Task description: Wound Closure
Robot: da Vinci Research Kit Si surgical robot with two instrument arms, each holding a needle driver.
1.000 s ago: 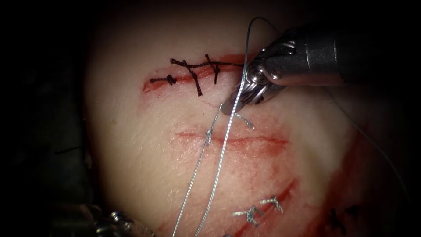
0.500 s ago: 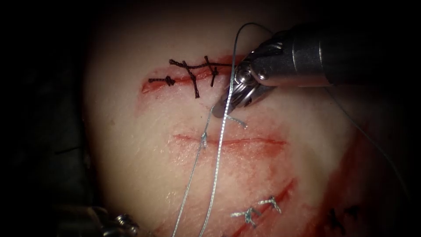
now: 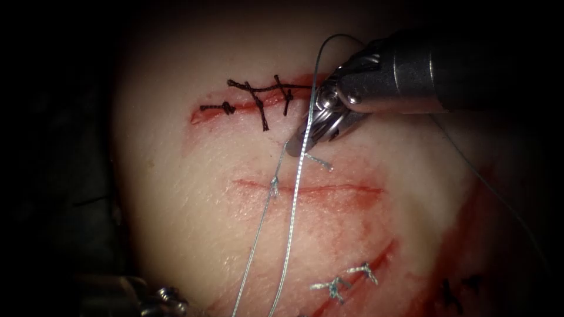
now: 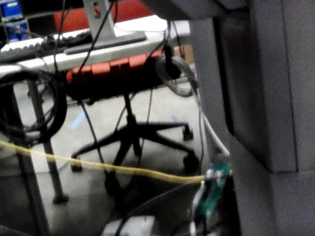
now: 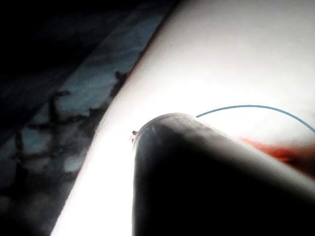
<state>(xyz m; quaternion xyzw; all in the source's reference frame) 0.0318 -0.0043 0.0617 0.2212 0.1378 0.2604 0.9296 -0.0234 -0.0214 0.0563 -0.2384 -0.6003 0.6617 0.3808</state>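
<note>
The tissue [image 3: 194, 194] has a short cut [image 3: 329, 189] across its middle, with a pale thread knot [image 3: 274, 186] at its left end. My right tool [image 3: 295, 147] reaches in from the right and points down-left just above the cut. Its jaws look shut on the thread [image 3: 281, 164] that rises from the knot. A second strand [image 3: 296, 182] arcs over the tool's wrist and runs down past the cut. A short thread tail [image 3: 322, 163] lies beside the tip. My left tool [image 3: 167, 295] sits dim at the lower left edge. The right wrist view has the right tool's shaft [image 5: 197, 177] under an arc of thread [image 5: 246, 106].
A closed cut with dark stitches [image 3: 258, 97] lies above, left of the right tool's wrist. Pale stitches [image 3: 346, 280] close another cut below, and dark stitches [image 3: 455, 290] sit at the lower right. Red fluid [image 3: 352, 223] stains the tissue around and below the middle cut.
The right tool has shifted a little left with the thread arc over it. The left tool has edged right along the lower edge. The knot has shifted slightly left and down.
</note>
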